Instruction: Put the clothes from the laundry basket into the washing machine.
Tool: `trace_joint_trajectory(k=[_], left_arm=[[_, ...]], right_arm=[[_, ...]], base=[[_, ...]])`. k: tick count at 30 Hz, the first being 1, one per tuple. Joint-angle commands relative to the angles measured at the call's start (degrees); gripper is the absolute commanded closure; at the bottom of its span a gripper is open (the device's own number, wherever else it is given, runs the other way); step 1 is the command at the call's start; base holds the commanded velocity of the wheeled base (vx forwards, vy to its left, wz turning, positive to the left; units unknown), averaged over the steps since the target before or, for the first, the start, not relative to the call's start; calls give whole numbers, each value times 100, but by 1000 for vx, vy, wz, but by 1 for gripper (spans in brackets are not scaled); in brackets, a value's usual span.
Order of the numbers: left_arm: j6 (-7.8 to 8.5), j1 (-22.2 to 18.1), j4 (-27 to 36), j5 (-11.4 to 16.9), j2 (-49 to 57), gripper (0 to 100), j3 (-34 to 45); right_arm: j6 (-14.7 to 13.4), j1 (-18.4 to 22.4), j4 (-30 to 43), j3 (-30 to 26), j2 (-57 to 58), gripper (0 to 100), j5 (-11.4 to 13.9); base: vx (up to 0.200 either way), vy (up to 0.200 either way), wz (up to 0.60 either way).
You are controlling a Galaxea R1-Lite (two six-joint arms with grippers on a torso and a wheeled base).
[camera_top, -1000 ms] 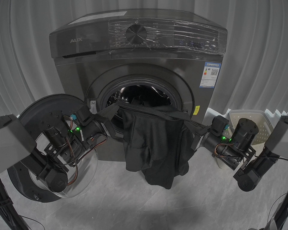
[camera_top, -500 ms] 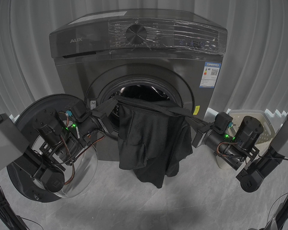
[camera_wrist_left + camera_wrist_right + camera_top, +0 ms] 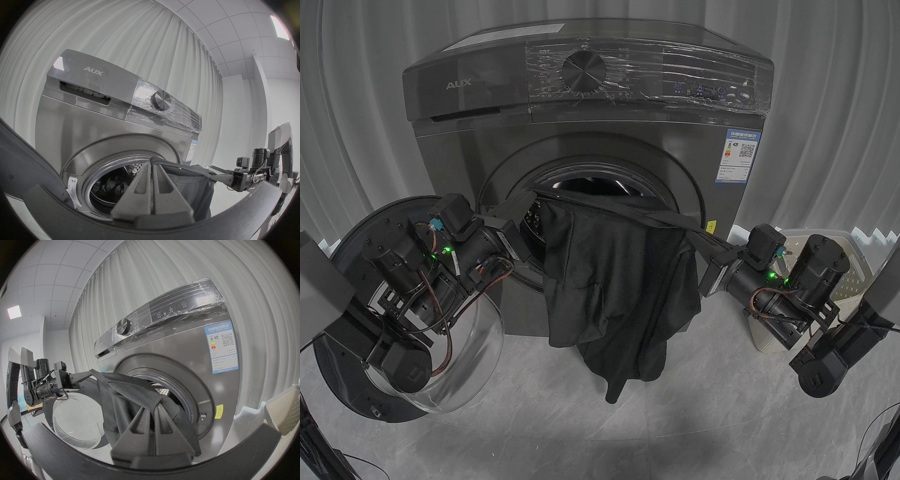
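Left gripper [image 3: 529,199] and right gripper [image 3: 700,239] clamp a black garment [image 3: 612,281], spread mid-frame before the washing machine [image 3: 581,137] for loading.

A long pale curtain [image 3: 831,125] (all soft folds) hangs at the back edge of the smooth grey floor [image 3: 550,425].

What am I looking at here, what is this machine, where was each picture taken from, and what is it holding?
It is a two-armed robot. The front-on picture comes from a camera on its head; the other two come from cameras on its wrists. The left arm and right arm each end in jaws, both shut on one black garment stretched between them before the washing machine, whose door stands open. A white laundry basket sits on the floor to the robot's right.
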State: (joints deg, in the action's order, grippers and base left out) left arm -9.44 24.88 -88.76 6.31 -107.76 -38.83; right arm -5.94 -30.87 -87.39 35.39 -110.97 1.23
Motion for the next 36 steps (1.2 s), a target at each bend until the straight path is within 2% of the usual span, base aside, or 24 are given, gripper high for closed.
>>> trace_joint_trajectory(k=[1,7,12,20,27,36], left_arm=[[-6,-115,-1,-7,-8,100,-99],[-32,-282,17,-174,-52,100,-301],[-32,-291,17,-192,-69,100,-318],[-32,-282,34,-192,-69,100,-310],[-23,-203,8,-192,-69,100,-222],[-32,-177,17,-148,-52,100,-72]], right_arm=[[-4,-33,3,-32,-21,100,-9],[-4,10,21,-278,-21,100,9],[5,10,29,-428,-30,100,0],[5,98,38,-348,-30,100,-18],[-4,46,3,-129,-21,100,-18],[-4,28,-6,-111,-21,100,0]], base=[[0,0,0],[0,0,0],[0,0,0],[0,0,0],[0,0,0],[0,0,0]])
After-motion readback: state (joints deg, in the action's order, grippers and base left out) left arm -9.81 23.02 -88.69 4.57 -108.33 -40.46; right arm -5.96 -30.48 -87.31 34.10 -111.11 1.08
